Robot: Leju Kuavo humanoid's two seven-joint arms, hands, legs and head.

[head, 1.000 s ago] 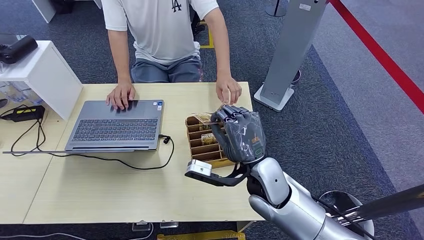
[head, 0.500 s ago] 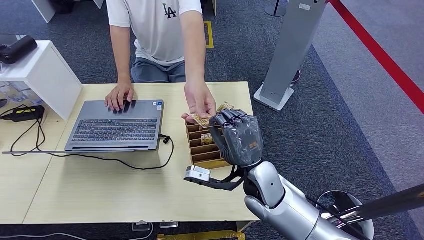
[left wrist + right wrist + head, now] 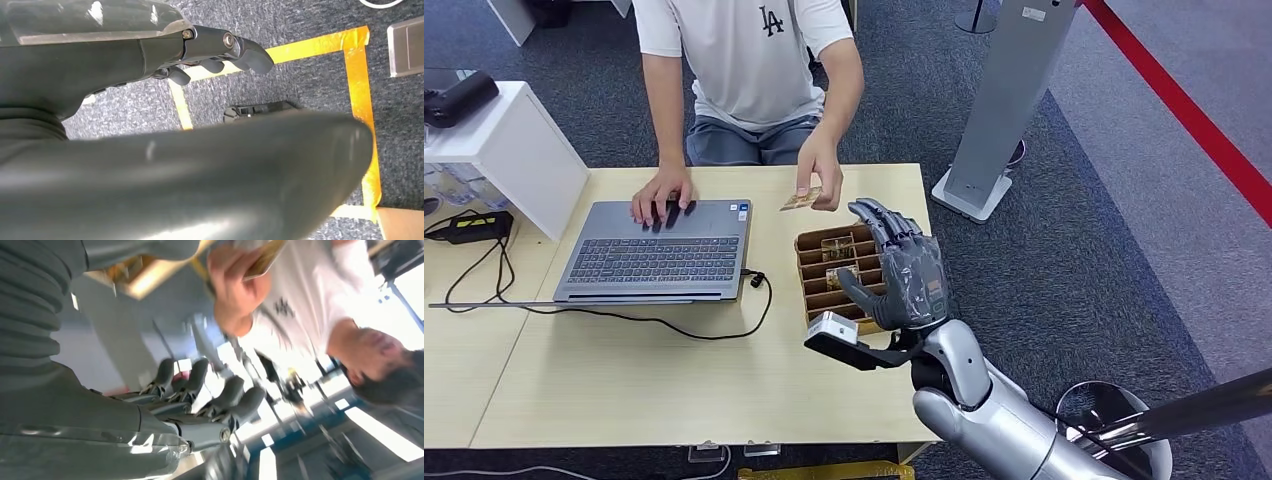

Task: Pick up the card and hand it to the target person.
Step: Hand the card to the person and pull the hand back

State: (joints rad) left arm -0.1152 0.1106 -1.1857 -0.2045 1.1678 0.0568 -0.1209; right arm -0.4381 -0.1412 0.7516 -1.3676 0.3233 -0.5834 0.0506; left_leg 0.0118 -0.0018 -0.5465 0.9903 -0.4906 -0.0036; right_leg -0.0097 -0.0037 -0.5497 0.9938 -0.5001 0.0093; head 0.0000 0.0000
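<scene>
Bright, even head view — right wrist view blurred, window glare

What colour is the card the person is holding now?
The card is golden tan, pinched in the person's hand. It shows best in the head view.

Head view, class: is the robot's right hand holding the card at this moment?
No. The card is pinched in the person's hand above the table, while the right hand hangs open over the wooden organizer, fingers spread.
</scene>
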